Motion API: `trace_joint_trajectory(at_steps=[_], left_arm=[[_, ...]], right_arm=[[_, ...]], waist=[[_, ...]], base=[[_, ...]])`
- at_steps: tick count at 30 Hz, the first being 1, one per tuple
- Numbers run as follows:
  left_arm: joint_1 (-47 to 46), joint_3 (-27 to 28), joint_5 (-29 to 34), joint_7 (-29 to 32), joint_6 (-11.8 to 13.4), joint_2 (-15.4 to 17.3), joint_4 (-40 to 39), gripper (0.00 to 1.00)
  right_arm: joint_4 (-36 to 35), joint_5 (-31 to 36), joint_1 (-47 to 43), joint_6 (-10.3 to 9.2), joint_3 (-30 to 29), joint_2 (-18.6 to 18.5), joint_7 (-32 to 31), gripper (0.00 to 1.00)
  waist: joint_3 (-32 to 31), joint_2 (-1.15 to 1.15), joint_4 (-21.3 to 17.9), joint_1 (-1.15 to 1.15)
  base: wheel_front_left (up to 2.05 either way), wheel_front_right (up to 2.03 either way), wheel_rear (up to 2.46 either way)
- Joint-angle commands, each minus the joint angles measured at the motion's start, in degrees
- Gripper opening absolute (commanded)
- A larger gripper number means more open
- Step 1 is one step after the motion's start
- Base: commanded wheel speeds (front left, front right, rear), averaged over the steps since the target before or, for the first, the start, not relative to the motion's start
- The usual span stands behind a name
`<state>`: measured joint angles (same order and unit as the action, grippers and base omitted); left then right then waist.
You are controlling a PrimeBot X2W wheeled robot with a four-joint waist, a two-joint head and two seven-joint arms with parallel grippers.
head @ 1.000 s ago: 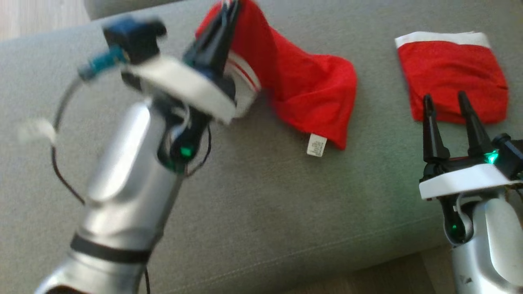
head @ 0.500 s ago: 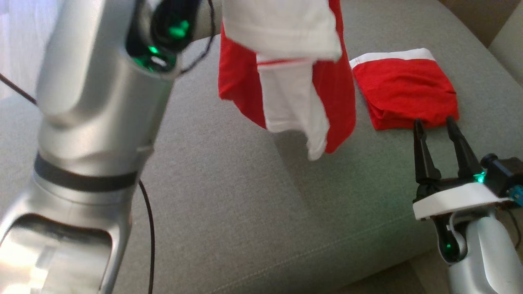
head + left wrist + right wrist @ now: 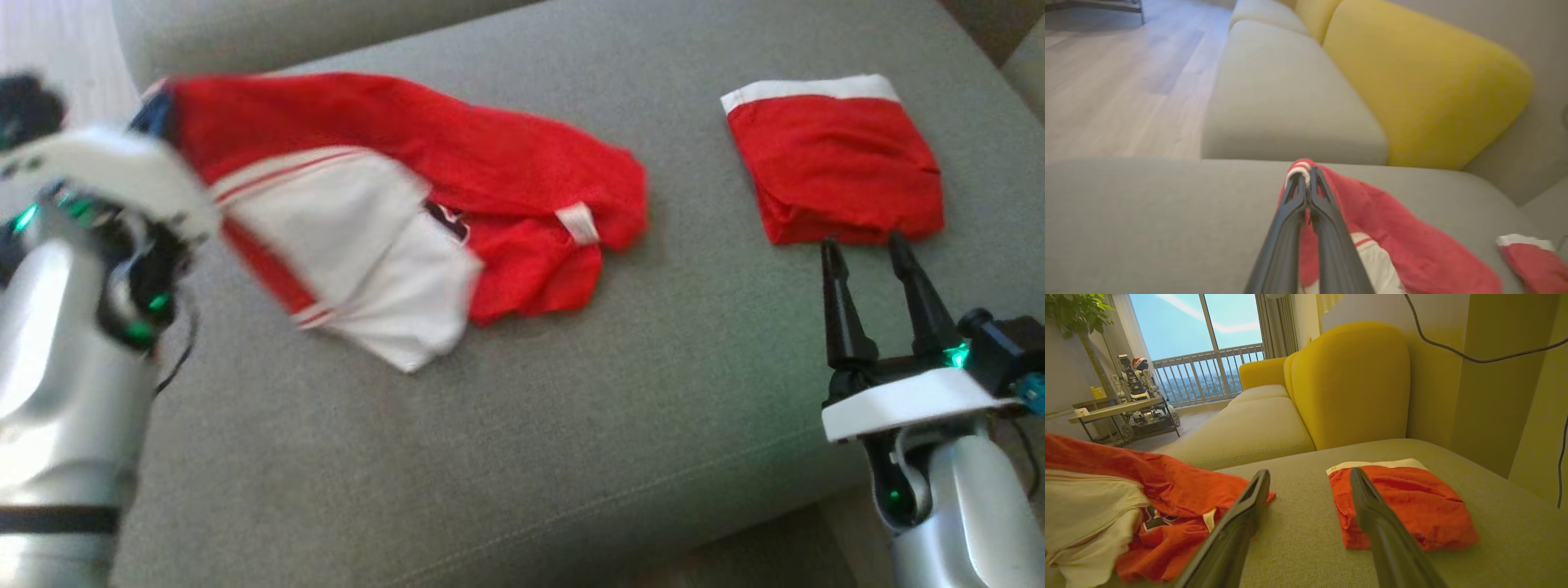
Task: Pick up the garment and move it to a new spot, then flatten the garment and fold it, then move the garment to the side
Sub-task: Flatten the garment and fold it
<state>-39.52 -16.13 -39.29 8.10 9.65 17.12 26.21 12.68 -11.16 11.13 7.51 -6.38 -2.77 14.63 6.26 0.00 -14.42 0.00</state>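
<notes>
The garment [image 3: 506, 171] has dropped onto the sofa [image 3: 571, 457] — rumpled red-and-white.

The garment [image 3: 490, 155], earlier dangling at top centre, now lies spread across the upper left; the left gripper [image 3: 1305, 179] has swung to the left edge.

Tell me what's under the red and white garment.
Grey sofa cushion shows around the red and white garment, which rests on it. Whatever lies beneath its folds is covered.
</notes>
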Motion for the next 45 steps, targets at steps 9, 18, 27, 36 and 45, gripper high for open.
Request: trace_joint_trajectory(at_steps=[9,18,27,36,45], left_arm=[[-1.95,6.48,-1.02,-12.30,-4.87,5.02,5.52,1.00],[7.44,6.49,2.48,-22.39,-3.49,2.08,-1.61,1.00],[22.67,5.39,5.55,-23.07,-0.57,-6.73,-11.93,1.00],[21.32,3.31,4.97,-21.05,-3.24,-10.14,-5.93,1.00],[16.98,0.71,4.76,-18.43,-4.98,-10.96,-0.36,1.00]], right_arm=[[-1.29,0.00,1.46,-0.02,5.71,-0.10,0.37,1.00],[-0.38,0.84,0.56,-0.02,6.43,-0.10,0.37,1.00],[0.69,1.73,-1.23,-0.02,6.51,-0.10,0.37,1.00],[0.23,2.15,-0.89,-0.02,6.89,-0.10,0.37,1.00],[-0.15,2.27,0.09,-0.02,6.55,-0.10,0.37,1.00]], waist=[[5.20,0.00,1.55,0.00],[4.64,0.00,5.97,0.00],[3.46,0.00,9.58,0.00],[5.05,0.00,10.30,0.00],[7.67,0.00,9.61,0.00]], base=[[0.00,0.00,0.00],[0.00,0.00,0.00],[0.00,0.00,0.00],[0.00,0.00,0.00],[0.00,0.00,0.00]])
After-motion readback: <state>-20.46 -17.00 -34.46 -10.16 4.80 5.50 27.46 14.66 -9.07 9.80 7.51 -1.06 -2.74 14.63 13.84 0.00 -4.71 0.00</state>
